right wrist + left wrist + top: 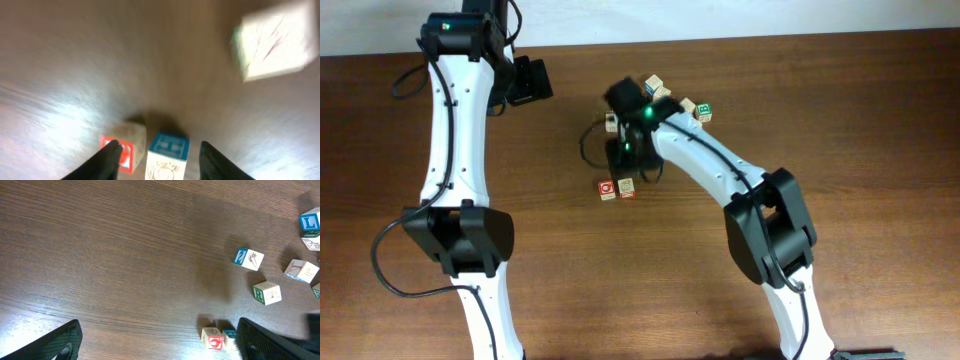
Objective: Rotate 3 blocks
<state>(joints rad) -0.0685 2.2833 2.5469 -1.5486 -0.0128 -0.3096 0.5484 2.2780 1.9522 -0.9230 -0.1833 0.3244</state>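
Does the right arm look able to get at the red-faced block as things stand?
Probably yes. The right end effector hangs open right beside the red-faced block, one finger at its edge. The blue-faced block sits between the fingers, so a small sideways shift seems needed.

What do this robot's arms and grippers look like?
Both arms have white links with bulky black joints, thin black cables and a green light near each wrist. The gripper fingers are black and tapered.
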